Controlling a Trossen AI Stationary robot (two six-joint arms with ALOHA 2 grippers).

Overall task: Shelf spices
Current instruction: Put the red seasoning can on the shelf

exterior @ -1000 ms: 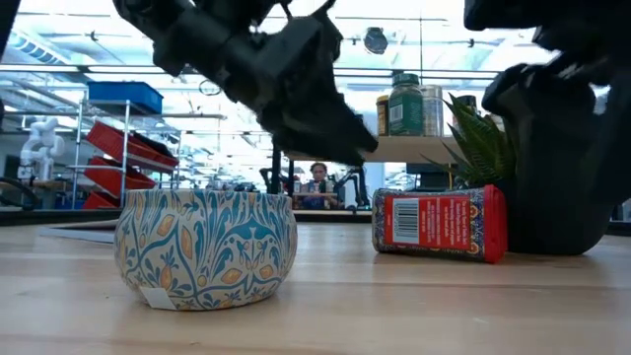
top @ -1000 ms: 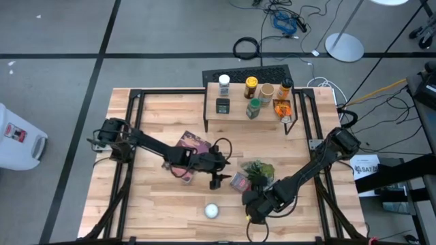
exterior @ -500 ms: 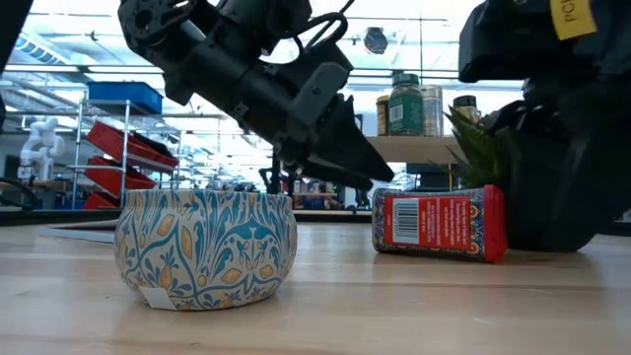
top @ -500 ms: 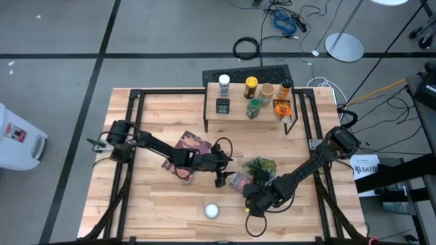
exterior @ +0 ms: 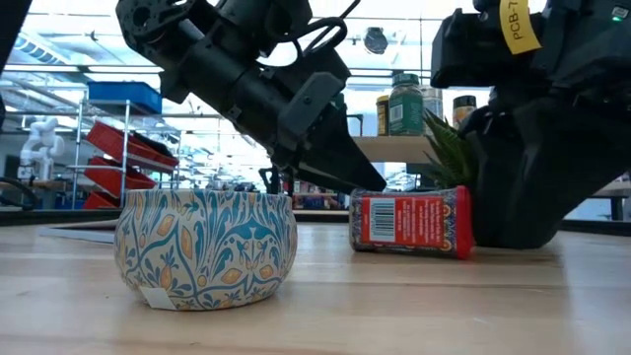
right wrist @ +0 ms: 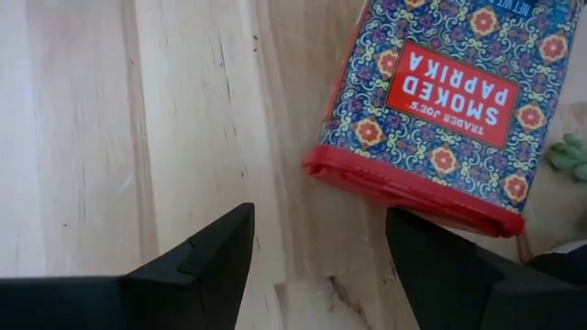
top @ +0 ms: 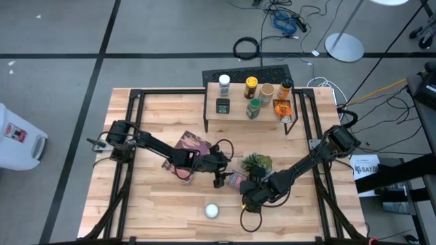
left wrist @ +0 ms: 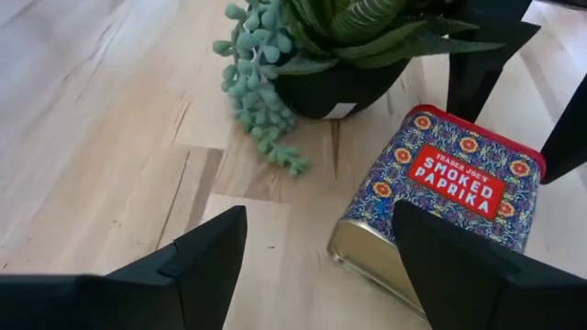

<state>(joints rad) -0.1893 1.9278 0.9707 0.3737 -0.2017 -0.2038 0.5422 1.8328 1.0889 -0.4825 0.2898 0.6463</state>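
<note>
A smoked paprika tin [top: 236, 180] with a red lid lies on its side on the table, just in front of the potted plant [top: 257, 163]. My left gripper [left wrist: 316, 215] is open and slants down at the tin's gold bottom end [left wrist: 367, 252], its tips close above it in the low view [exterior: 370, 177]. My right gripper [right wrist: 316, 211] is open at the tin's red lid end [right wrist: 404, 188]. A round patterned tin [exterior: 205, 247] sits near the front edge. Several spices [top: 253, 107] and an orange packet [top: 282, 109] stand on the shelf [top: 235, 117]. My left gripper: I cannot tell whether it touches the tin. My right gripper comes slanting down from the table's right. One finger [right wrist: 440, 266] stands at the tin's red lid edge [right wrist: 413, 200]. The low view shows no gap there, but I cannot tell whether they touch. The tin lies flat on the table.
The maroon book [top: 191, 144] lies under the left arm. The plant's trailing leaves [left wrist: 261, 101] hang beside the paprika tin. Bare table lies left of the round tin [top: 212, 211] and along the front edge.
My right gripper has gone toward the table's left and far side, sinking a little. The paprika tin and the plant have slid a short way toward the table's left. My left gripper has come down toward the tin's bottom end.
</note>
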